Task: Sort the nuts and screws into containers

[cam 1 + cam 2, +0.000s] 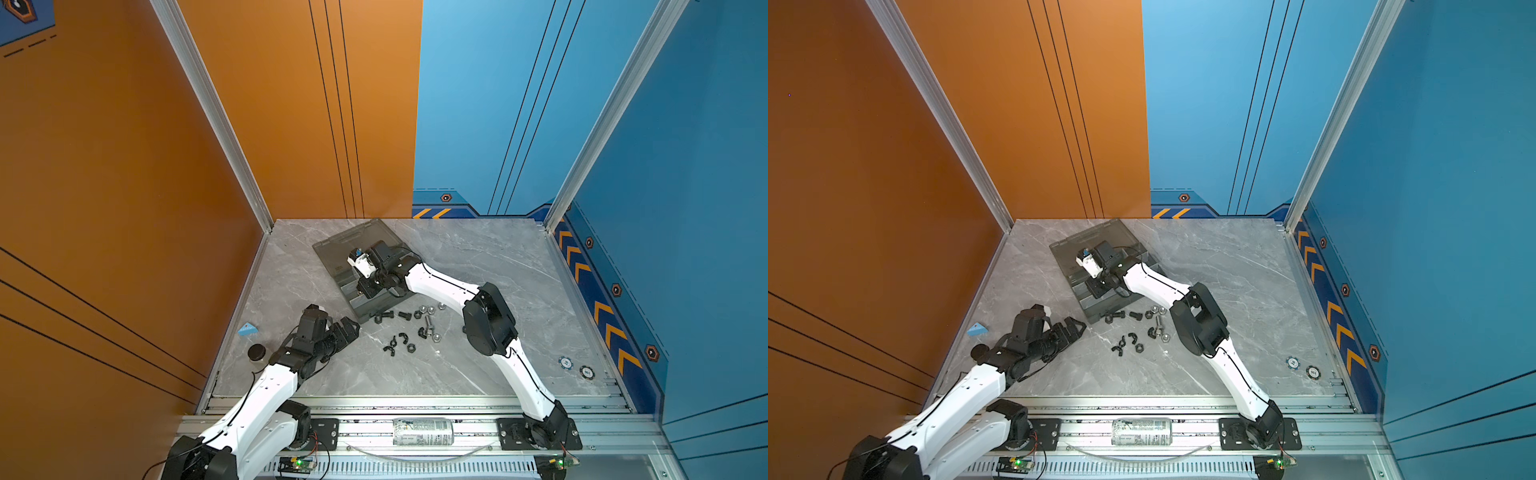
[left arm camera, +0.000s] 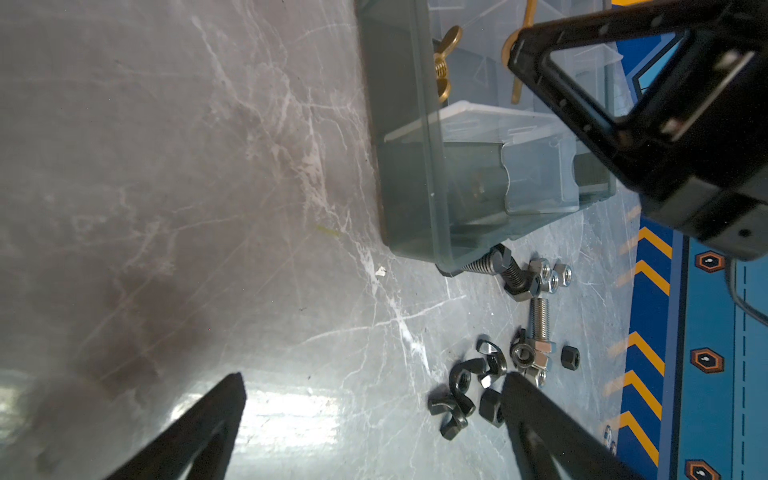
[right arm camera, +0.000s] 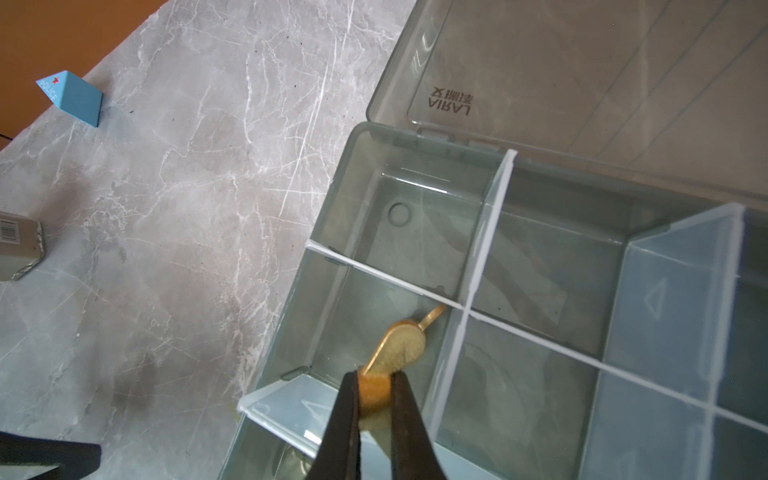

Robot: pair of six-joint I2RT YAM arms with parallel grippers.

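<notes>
Right pincer (image 3: 375, 376) clamped on a brass-coloured fastener (image 3: 401, 345), over a compartment (image 3: 365, 307) of the open organizer box (image 3: 338, 195); left pincer (image 2: 374, 384) spread wide over the bench (image 2: 208, 208); we note loose screws (image 1: 428, 321) and nuts (image 1: 410, 348) on the bench just beside the box.

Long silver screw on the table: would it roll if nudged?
Likely a bit: the silver screw lies flat on the smooth table, shank round, though its hex head should check rolling. Looks rigid metal, probably heavy for its size.
</notes>
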